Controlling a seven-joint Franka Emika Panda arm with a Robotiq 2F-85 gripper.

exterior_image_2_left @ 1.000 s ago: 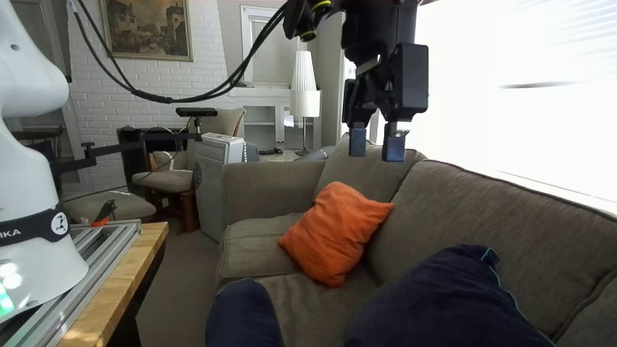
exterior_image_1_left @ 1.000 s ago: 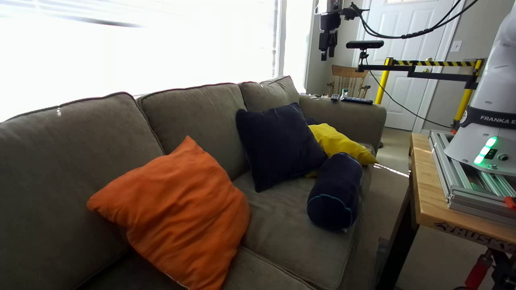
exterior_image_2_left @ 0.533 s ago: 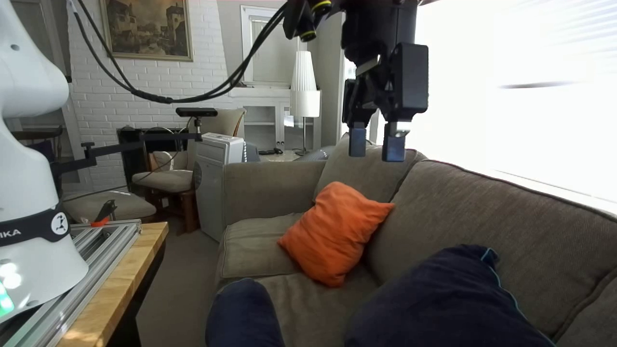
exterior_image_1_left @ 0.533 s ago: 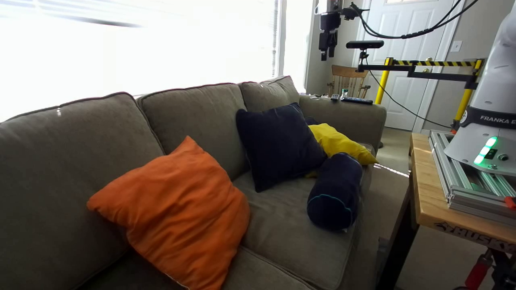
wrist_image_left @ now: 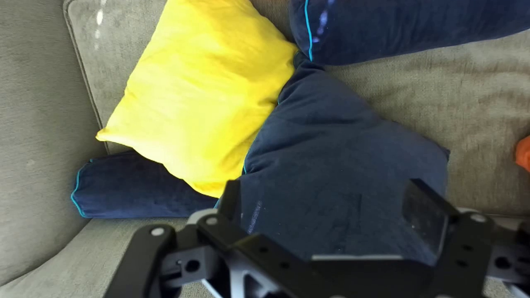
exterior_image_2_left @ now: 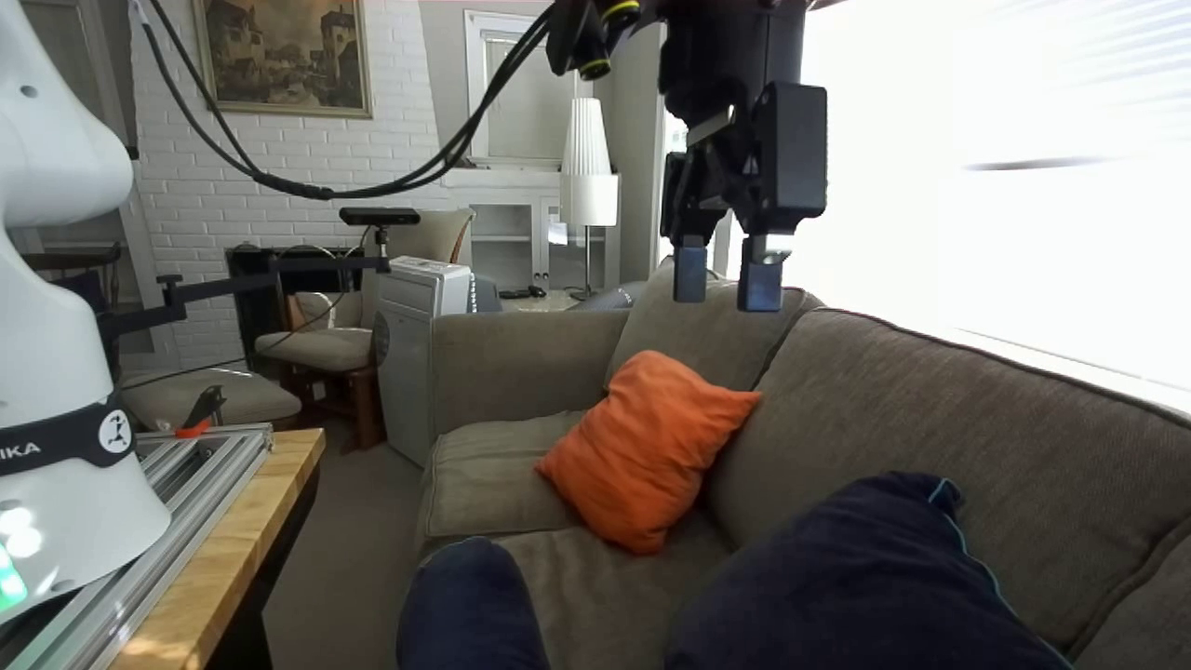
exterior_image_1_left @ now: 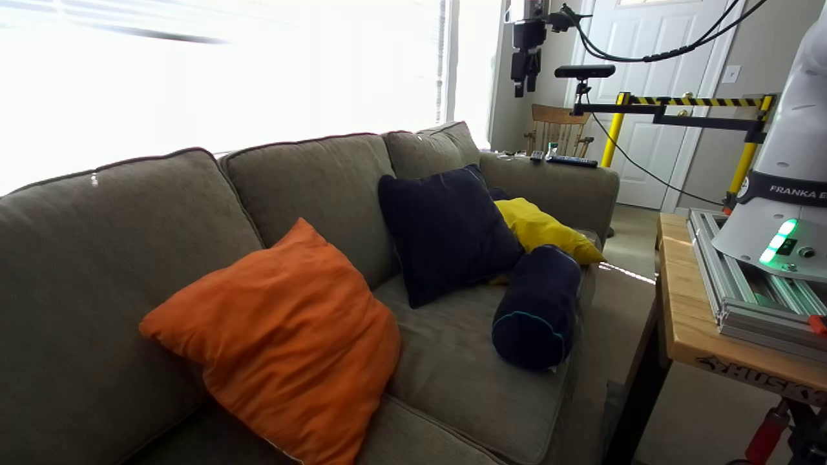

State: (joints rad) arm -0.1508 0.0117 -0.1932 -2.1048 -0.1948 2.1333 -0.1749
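1. Your jaws stand wide apart and hold nothing; they hang above the sofa point(exterior_image_1_left: 316, 194), clear of every pillow.
2. Below them, in the wrist view, you see the square navy pillow point(wrist_image_left: 343, 165); in an exterior view it leans against the sofa's back.
3. Beside it lies the yellow pillow point(wrist_image_left: 203, 95), touching its edge and partly covering a navy bolster point(wrist_image_left: 138, 188).
4. You have a second bolster point(exterior_image_1_left: 539, 307) near the sofa's front edge.
5. The orange pillow point(exterior_image_1_left: 284, 342) sits farther along, apart from the rest.

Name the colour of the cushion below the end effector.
The cushion is navy, clearest in the wrist view.
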